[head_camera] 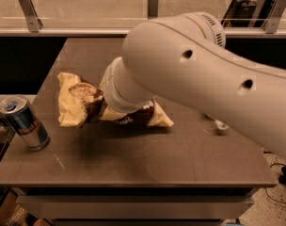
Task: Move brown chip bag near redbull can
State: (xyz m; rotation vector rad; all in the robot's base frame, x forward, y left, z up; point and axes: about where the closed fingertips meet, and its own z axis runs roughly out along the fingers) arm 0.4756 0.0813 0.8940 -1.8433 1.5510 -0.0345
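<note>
The brown chip bag, crumpled with a dark brown middle and pale tan ends, hangs just above the table's left half and casts a shadow below it. My gripper is shut on the bag's middle, mostly hidden behind my thick white wrist and arm. The bag's right end sticks out under the wrist. The redbull can, blue and silver, stands upright near the table's front left edge, a short gap left of the bag.
The dark brown table has its front edge close below. The water bottle is almost hidden behind my arm; only its white cap shows at the right. A glass railing with metal posts runs along the back.
</note>
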